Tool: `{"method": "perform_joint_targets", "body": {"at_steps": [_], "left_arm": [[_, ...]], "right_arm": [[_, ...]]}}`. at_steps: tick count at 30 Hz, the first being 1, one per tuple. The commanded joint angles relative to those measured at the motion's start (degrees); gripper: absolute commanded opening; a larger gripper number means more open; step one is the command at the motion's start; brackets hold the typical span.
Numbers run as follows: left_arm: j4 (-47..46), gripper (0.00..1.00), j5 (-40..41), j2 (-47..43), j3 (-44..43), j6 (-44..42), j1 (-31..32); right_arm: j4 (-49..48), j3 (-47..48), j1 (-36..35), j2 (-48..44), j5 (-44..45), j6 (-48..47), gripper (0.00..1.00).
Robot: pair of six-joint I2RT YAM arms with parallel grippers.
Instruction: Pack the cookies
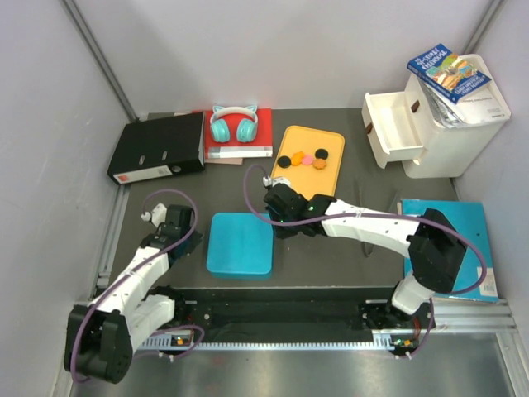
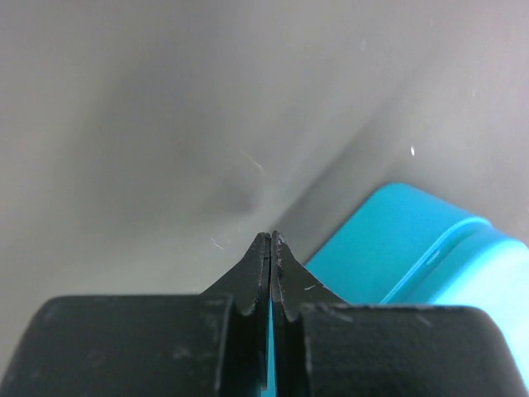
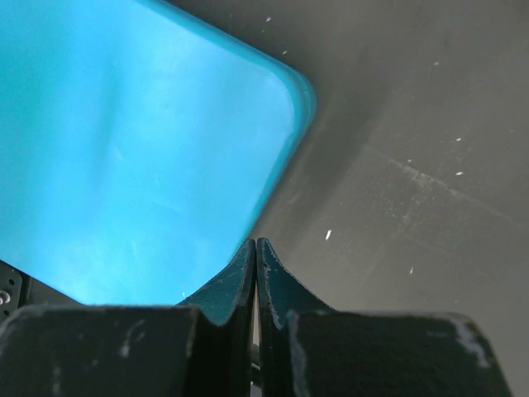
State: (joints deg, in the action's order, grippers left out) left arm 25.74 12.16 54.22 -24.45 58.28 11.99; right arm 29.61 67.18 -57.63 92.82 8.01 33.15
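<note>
Five small round cookies (image 1: 307,159) – two black, two orange, one pink – lie in a loose cluster on a rounded yellow-orange plastic tray (image 1: 302,139) at the far middle of the dark grey surface (image 1: 347,252). None has been lifted from it.

A flat turquoise square box with rounded corners (image 1: 240,243) sits nearer the arms, between the two of them. The left tool (image 2: 271,241) rests low, just left of the box, its black fingers pressed together and gripping nothing. The right tool (image 3: 255,246) hangs over the surface beside the box's far right corner – its fingers likewise pinched together and empty. It is short of the tray and well apart from the cookies.

Along the back wall, a black ring binder (image 1: 159,147) lies at the left. Beside it, mint-green cat-ear headphones (image 1: 232,122) rest on a red hardback book (image 1: 258,132). In the far right corner stands a white plastic drawer unit (image 1: 450,132) with one drawer pulled out and a blue paperback (image 1: 449,73) on top. A blue folder (image 1: 471,227) lies flat under the right arm.
</note>
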Motion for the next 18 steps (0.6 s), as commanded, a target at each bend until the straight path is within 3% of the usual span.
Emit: {"method": "perform_joint_targets", "body": {"at_steps": [1,5,10,14,18], "left_arm": [[4.1,0.02,6.6,-1.6,-4.9,-1.6,-0.6],[4.3,0.04,7.4,-1.4,-5.9,-2.1,-0.7],[3.0,0.04,6.6,-0.5,-6.0,-1.9,-0.9],[2.4,0.05,5.8,-0.1,-6.6,-1.5,-1.3],[2.7,0.19,5.8,0.3,-7.5,-1.7,-1.4]], "right_arm": [[-0.4,0.6,0.7,-4.6,3.6,-1.0,0.0],[-4.8,-3.4,-1.3,-9.9,-1.3,-6.5,0.0],[-11.2,-7.6,-9.3,-15.8,-7.7,-11.8,0.0],[-12.3,-8.5,-15.0,-15.1,-10.4,-16.2,0.0],[-12.5,-7.8,-18.0,-11.0,-12.3,-17.8,0.0]]}}
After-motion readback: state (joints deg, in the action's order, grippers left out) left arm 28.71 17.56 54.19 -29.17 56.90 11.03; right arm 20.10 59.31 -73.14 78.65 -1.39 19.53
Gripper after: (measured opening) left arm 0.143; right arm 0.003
